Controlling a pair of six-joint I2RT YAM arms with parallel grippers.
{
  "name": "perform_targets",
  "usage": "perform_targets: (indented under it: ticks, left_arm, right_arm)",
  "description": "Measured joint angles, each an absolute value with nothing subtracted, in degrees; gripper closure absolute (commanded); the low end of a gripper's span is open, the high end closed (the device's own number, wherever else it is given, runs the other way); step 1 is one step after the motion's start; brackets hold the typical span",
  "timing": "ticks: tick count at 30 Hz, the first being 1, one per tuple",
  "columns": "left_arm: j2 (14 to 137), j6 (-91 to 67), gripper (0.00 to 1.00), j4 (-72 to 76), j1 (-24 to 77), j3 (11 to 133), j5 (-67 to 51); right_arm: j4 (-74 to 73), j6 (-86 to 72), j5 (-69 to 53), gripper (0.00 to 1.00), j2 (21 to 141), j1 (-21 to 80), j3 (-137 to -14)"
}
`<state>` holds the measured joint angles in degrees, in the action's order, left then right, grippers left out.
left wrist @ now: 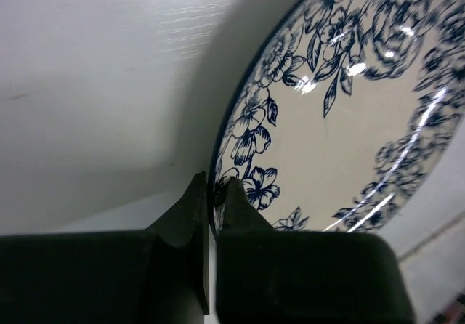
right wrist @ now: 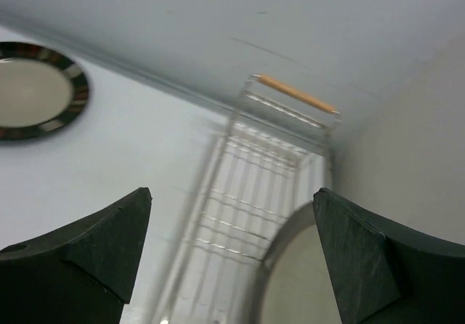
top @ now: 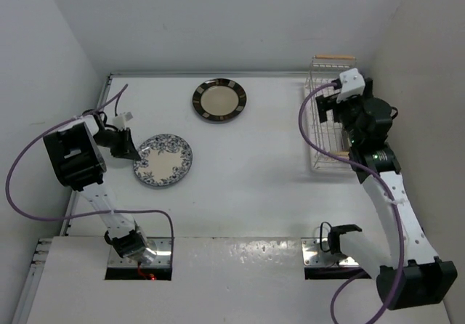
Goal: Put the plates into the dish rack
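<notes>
Currently on table (top: 254, 193): two plates out in the open, dish rack (top: 311, 131) at the far right by the wall.
Left gripper (top: 132, 154): clenched on the left rim of the blue floral plate (top: 163, 160); left wrist view shows both fingertips pinched together at the edge (left wrist: 214, 187), rim between them.
Blue floral plate: front left area, pattern facing up (left wrist: 341, 120); can't tell if it is lifted off the surface.
Brown-rimmed plate (top: 219, 100): flat, far centre, well apart from both arms; also seen at the left in the right wrist view (right wrist: 29, 88).
Right gripper (top: 328, 103): above the rack, jaws spread wide (right wrist: 231, 197), gripping nothing.
Dish rack detail: white wires (right wrist: 247, 193), wooden handle (right wrist: 296, 94) at the far end.
Grey-rimmed plate (right wrist: 290, 288): in the rack, below the open right fingers, blurred.
</notes>
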<state>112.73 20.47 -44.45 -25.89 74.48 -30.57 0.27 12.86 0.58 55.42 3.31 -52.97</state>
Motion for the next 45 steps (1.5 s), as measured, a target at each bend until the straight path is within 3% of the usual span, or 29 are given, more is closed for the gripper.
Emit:
perform_targets:
  ticks: [8, 19, 26, 29, 30, 33, 35, 38, 39, 45]
  left_arm:
    - [113.56, 23.33, 1.0, -51.66, -22.09, 75.92, -37.56]
    - [85.78, 31.73, 1.0, -52.71, 0.38, 76.01, -34.96]
    - [78.96, 32.56, 1.0, -54.87, 6.15, 75.81, -38.46]
    - [77.95, 32.58, 1.0, -55.29, 7.2, 75.5, -38.74]
    - [77.73, 32.53, 1.0, -55.44, 7.31, 75.46, -38.81]
    - [77.12, 32.95, 1.0, -54.85, 6.61, 75.46, -38.0]
    - [77.12, 32.23, 1.0, -52.36, 5.17, 75.53, -37.89]
    - [76.36, 30.13, 0.58, -51.92, 4.56, 75.55, -38.28]
    - [76.23, 28.84, 0.37, -51.44, 4.69, 75.66, -37.89]
    - [75.83, 21.02, 0.22, -48.38, 2.42, 76.25, -29.52]
  right_arm:
    - [-7.64, 8.34, -6.98, 0.09, 58.08, 17.5, -51.22]
    - [2.81, -12.75, -25.12, 0.13, 80.68, 29.32, -49.06]
    - [11.77, -20.53, -27.57, 0.17, 94.83, 35.29, -54.81]
    - [15.29, -23.18, -27.92, 0.46, 98.26, 37.41, -55.99]
    - [16.36, -24.29, -28.21, 0.66, 98.83, 38.02, -56.01]
    - [18.63, -25.78, -31.05, 0.99, 99.02, 38.68, -55.83]
    - [20.56, -26.87, -33.41, 1.0, 98.67, 39.09, -55.66]
    - [21.71, -27.68, -31.51, 1.0, 97.06, 39.38, -54.3]
    - [21.39, -28.05, -30.3, 1.0, 96.07, 39.24, -53.6]
    - [10.74, -26.63, -16.05, 1.0, 87.15, 35.68, -52.62]
